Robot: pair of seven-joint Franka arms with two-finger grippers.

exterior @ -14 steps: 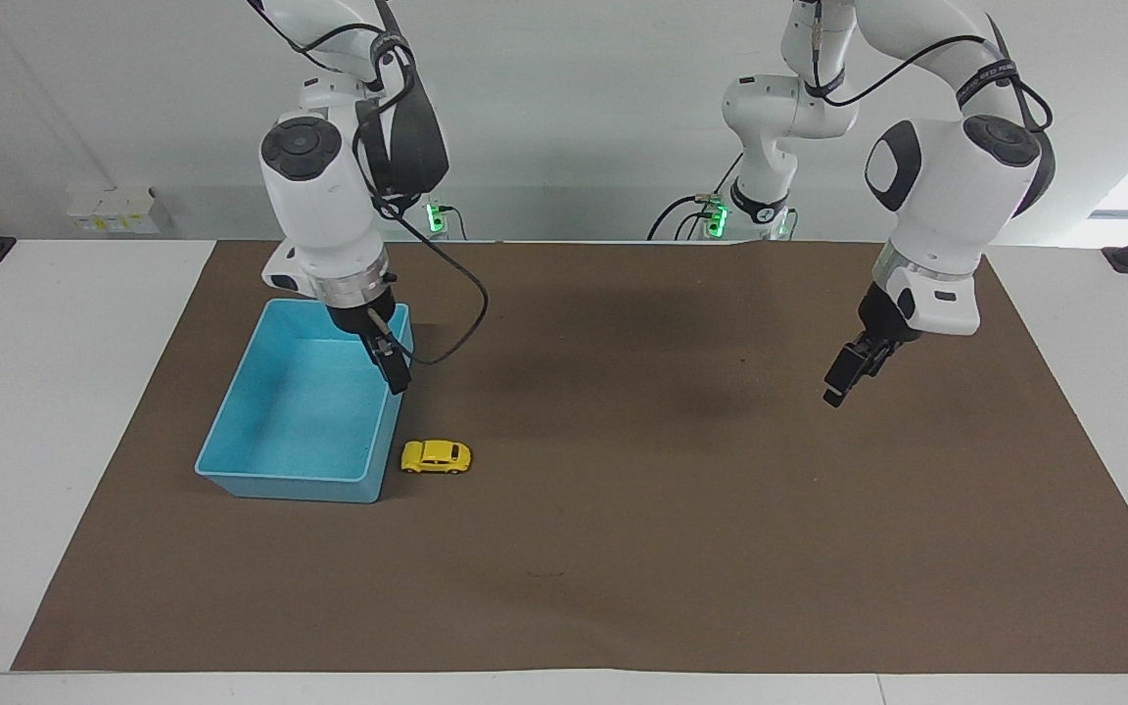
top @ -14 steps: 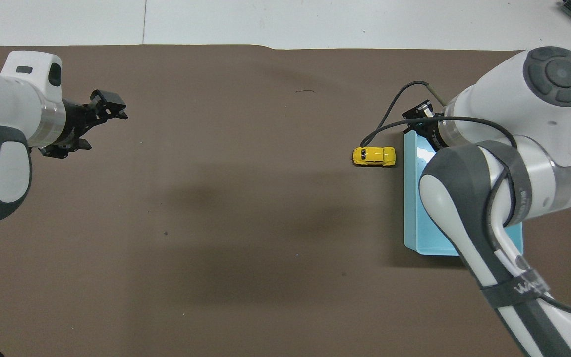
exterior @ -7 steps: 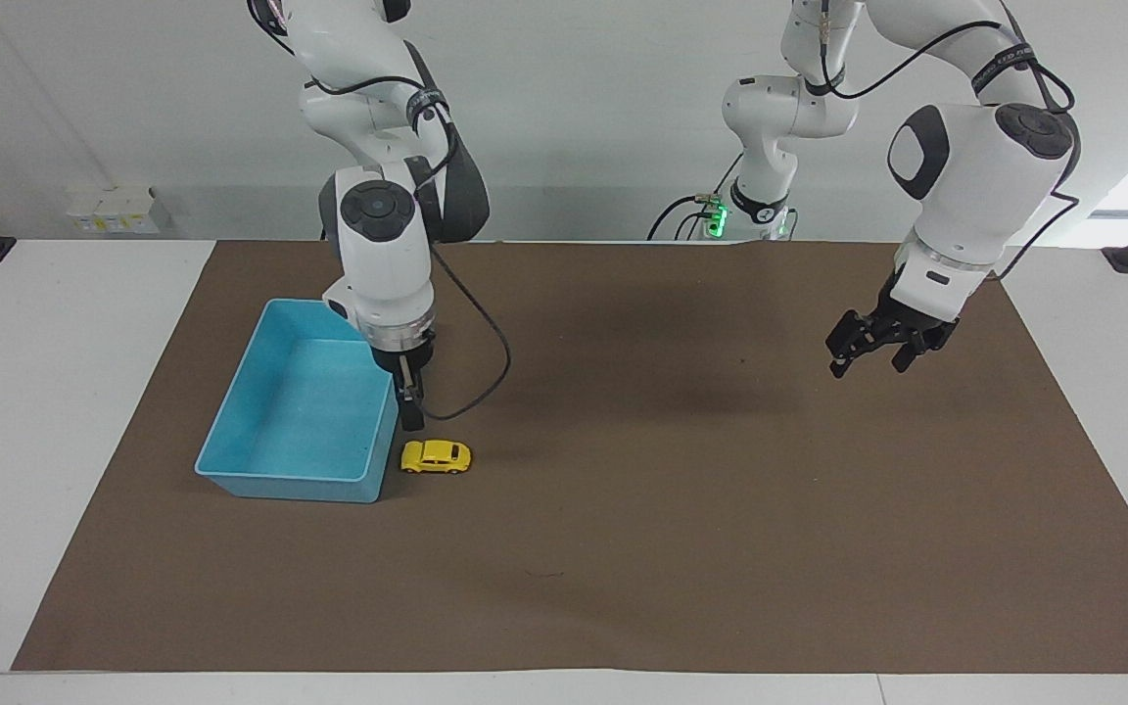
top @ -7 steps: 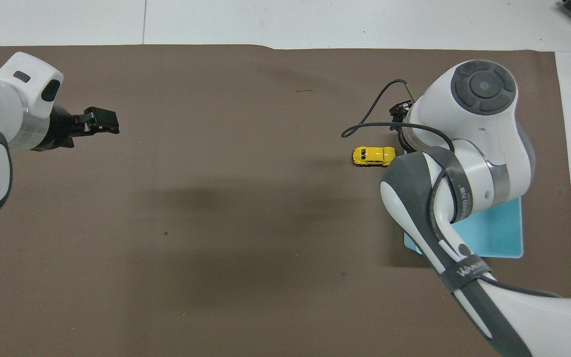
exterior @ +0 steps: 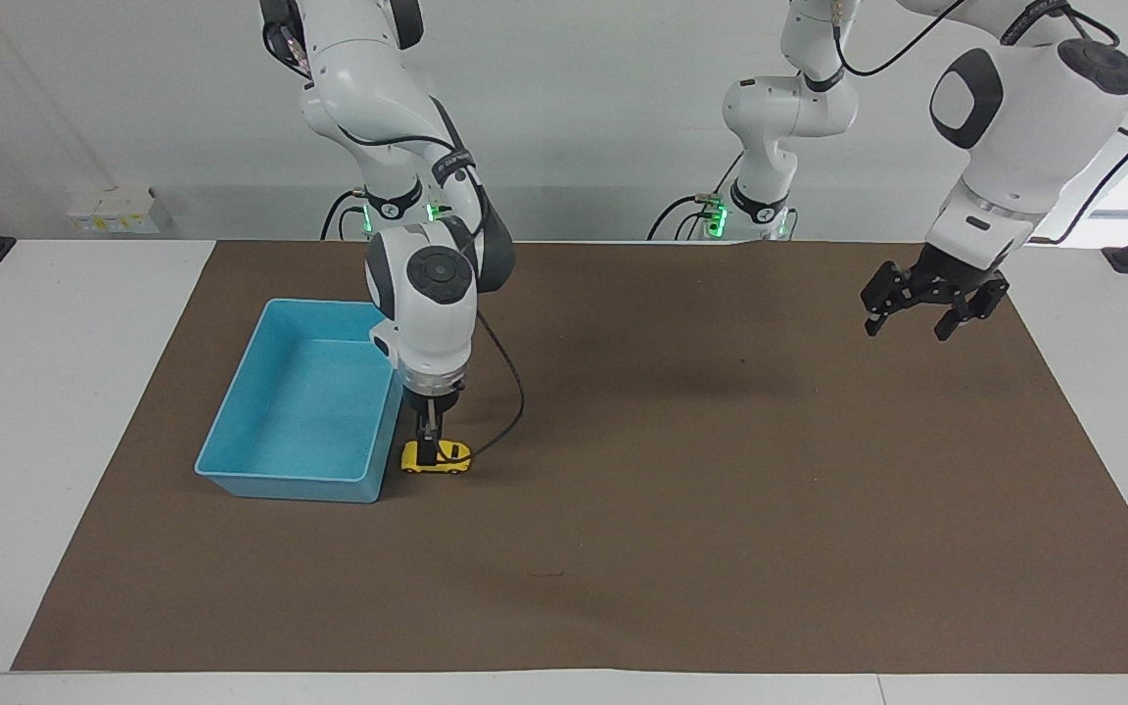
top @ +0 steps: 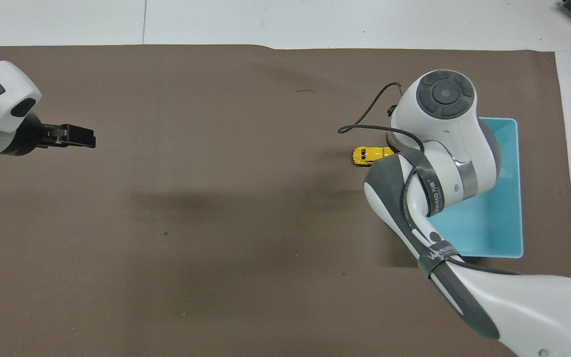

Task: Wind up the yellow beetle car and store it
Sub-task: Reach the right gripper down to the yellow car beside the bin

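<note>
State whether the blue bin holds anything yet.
Empty: the bin's floor shows bare blue. The car sits on the mat beside it, under the right gripper.

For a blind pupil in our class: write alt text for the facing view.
The right hand is coming down over a yellow car that sits on a brown mat beside an empty blue bin. The left hand is moving back and up in the air, fingers open, over the mat's other end.
</note>
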